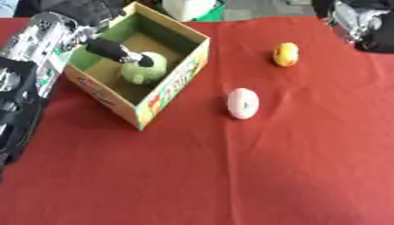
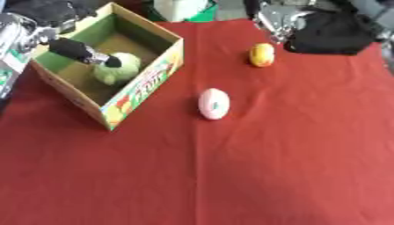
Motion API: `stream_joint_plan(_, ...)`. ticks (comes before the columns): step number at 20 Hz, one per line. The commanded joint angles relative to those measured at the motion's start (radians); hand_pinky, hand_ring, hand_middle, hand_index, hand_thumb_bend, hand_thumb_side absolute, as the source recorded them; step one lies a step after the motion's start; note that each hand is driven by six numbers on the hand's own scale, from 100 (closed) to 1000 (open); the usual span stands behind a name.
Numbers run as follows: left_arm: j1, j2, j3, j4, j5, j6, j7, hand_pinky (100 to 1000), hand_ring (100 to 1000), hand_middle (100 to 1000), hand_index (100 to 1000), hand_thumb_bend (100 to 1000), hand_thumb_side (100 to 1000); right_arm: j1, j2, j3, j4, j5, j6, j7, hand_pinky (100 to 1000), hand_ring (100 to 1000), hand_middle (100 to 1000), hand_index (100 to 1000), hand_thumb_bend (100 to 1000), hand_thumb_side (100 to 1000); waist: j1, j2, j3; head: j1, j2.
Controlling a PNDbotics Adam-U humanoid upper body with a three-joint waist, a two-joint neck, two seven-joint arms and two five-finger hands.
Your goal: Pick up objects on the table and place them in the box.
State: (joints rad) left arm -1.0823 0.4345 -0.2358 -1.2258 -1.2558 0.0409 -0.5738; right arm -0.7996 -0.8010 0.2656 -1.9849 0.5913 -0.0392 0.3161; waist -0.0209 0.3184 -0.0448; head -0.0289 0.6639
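Red cloth surface (image 1: 231, 176) | left hand (image 1: 115, 50) at 10 o'clock, fingers (image 1: 142, 59) touching green round plush (image 1: 144, 69) inside cardboard box (image 1: 173, 83), grip unclear | pink-white oval (image 1: 242, 103) lying centre, yellow-orange oval (image 1: 286, 54) at 1 o'clock

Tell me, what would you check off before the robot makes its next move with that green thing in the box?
1. Green object inside the box: ok, it sits within the walls on the box floor.
2. Left hand let go of the green object: cannot tell, a dark finger lies against it.
3. Left arm free of the box walls for lifting out: ok, it comes in over the open top.
4. Next objects in plain sight: ok, the pink-white object and the yellow-orange object lie apart on the red cloth.
5. Right hand ready: cannot tell, it shows only at the upper edge.
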Motion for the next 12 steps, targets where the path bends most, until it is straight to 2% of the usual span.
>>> stream_joint_plan(1,-0.015,0.032,0.025,-0.056,0.027,0.019,0.018,721,941,895,989,1000,1000,-0.028,0.005,0.018,0.022,0.027,0.011,0.065,885,1000,918,946,182,1000,-0.001,-0.028,0.004,-0.005,0.006)
stream_joint_plan(7,-0.013,0.048,0.056,-0.151,0.099,0.06,0.058,714,922,881,981,995,1000,-0.028,0.039,0.061,0.095,0.038,0.01,0.125,886,1000,921,958,211,1000,-0.004,-0.03,0.012,-0.01,0.0)
stream_joint_plan(12,-0.009,0.071,0.091,-0.279,0.151,0.11,0.128,711,905,868,970,981,1000,-0.016,0.066,0.091,0.135,0.046,0.007,0.154,888,1000,926,970,230,1000,-0.003,-0.029,0.023,-0.019,0.003)
